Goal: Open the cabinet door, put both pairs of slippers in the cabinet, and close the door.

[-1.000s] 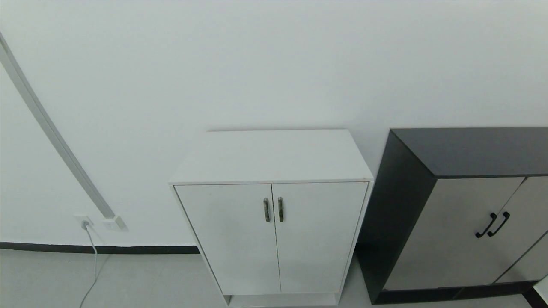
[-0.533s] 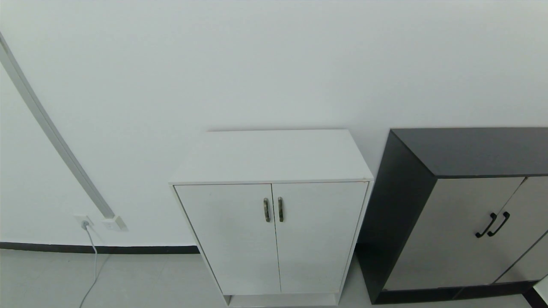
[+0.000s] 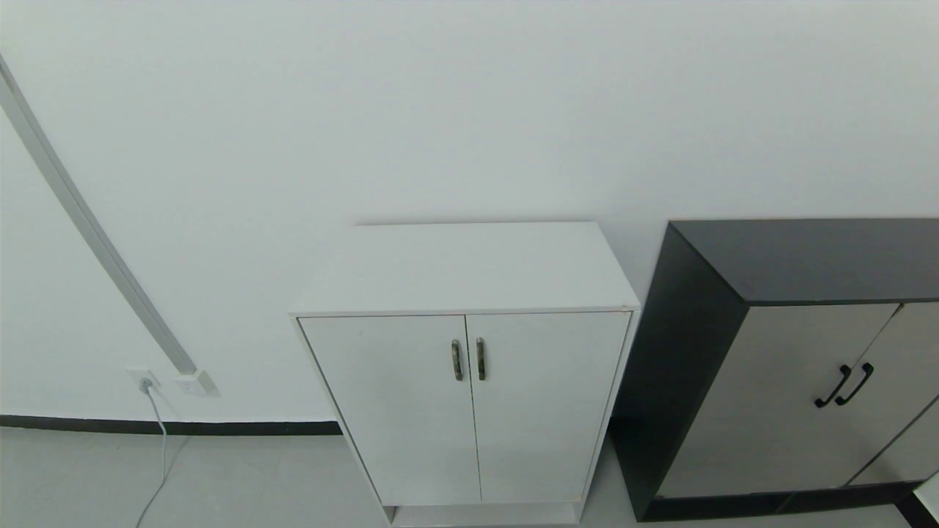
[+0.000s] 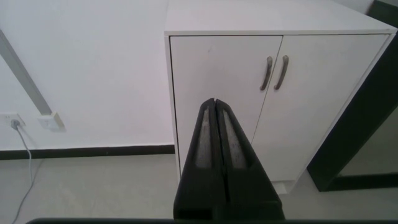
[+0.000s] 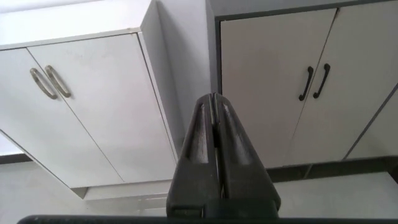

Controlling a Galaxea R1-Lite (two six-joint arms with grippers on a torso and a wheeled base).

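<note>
My head view is bright and evenly lit; soft shadow darkens the wall (image 3: 638,257) between the white cabinet (image 3: 469,271) and dark cabinet (image 3: 697,352).

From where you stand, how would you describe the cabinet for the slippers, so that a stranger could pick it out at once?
Two cabinets stand side by side against the white wall. The white cabinet is the one to the robot's left. Unlike the dark cabinet with black handles, it is white all over, with two shut doors and greyish upright handles at the middle seam.
</note>
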